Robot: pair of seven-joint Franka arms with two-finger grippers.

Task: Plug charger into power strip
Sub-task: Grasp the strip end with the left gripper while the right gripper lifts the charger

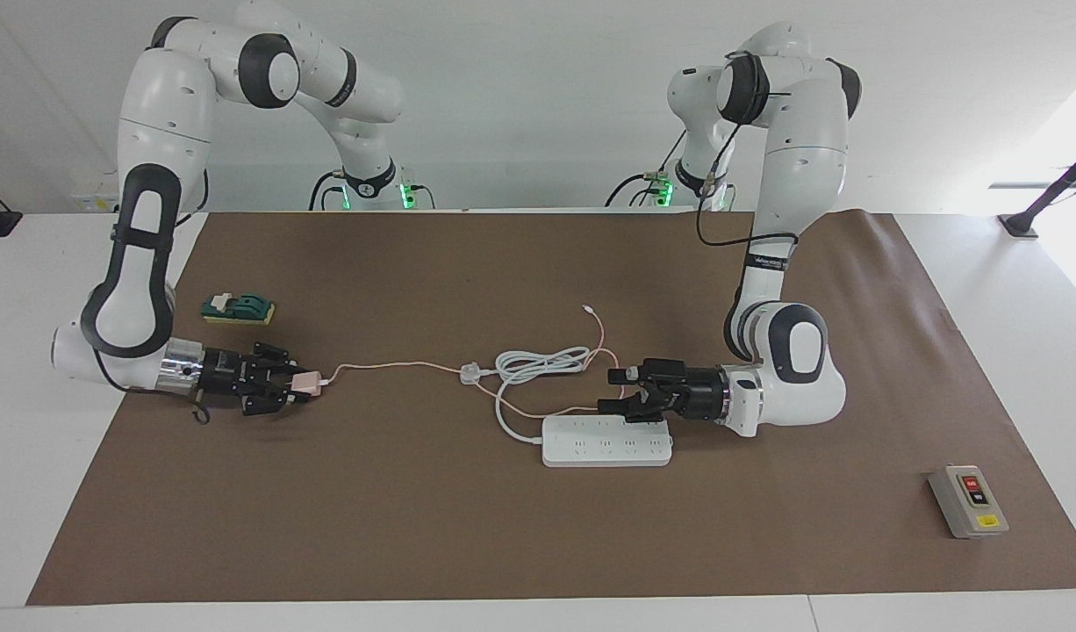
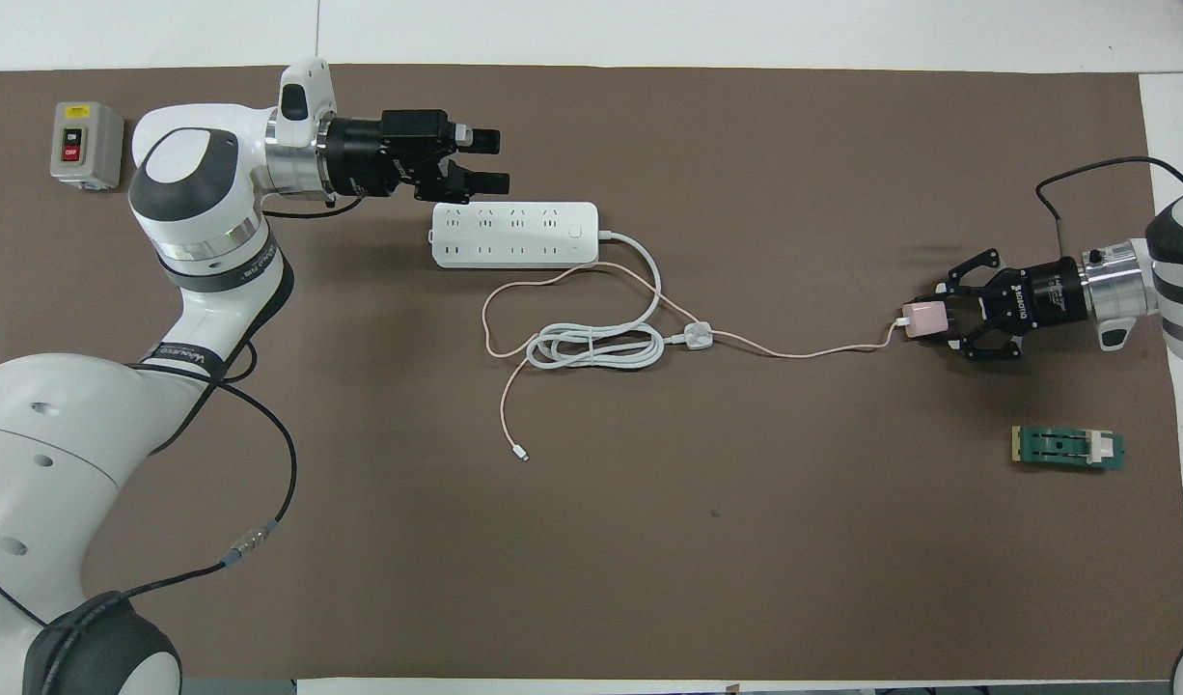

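Right hand point(image 1: 299, 384) pinching the charger point(image 1: 306, 383) — well apart from the power strip point(image 1: 606, 440) (left hand point(image 1: 615, 391) spread)

Illumination is bright, even and diffuse in both views. In the facing view, a window point(image 1: 1065, 132) at the left arm's end of the table is overexposed to plain white. Shadows on the brown mat point(image 1: 468, 527) are faint and soft-edged, lying close under the arms. Focus is sharp throughout. No motion blur. Edge distortion is slight.

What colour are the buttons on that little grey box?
Red and black, on the grey box; clearest in the overhead view.
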